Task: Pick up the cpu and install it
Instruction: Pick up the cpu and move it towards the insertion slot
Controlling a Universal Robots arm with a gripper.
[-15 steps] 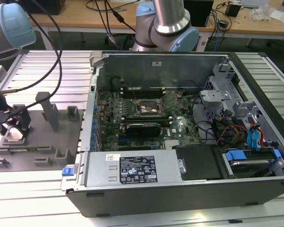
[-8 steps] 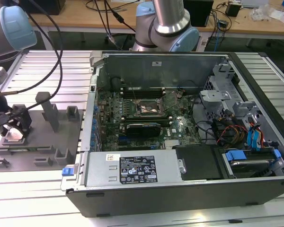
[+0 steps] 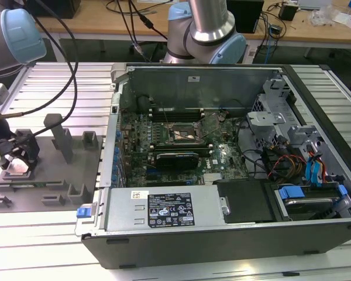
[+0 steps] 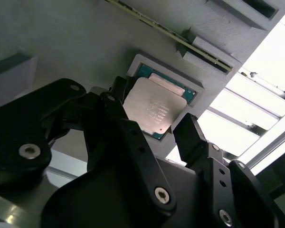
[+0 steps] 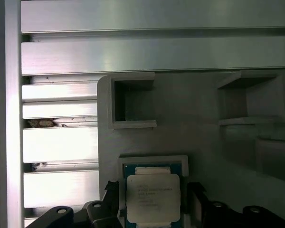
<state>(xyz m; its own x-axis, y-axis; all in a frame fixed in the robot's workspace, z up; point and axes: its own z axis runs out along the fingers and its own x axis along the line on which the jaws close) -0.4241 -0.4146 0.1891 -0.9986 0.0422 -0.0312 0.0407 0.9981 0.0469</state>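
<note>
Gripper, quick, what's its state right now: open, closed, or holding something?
Gripper: open, one finger on each side of the cpu, which lies in its grey holder.

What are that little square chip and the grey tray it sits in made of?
The cpu: its top looks like pale metal with a dull sheen; the thin rim looks like green circuit board. The grey tray: probably matte plastic, judging by its flat, glare-free surface.
</note>
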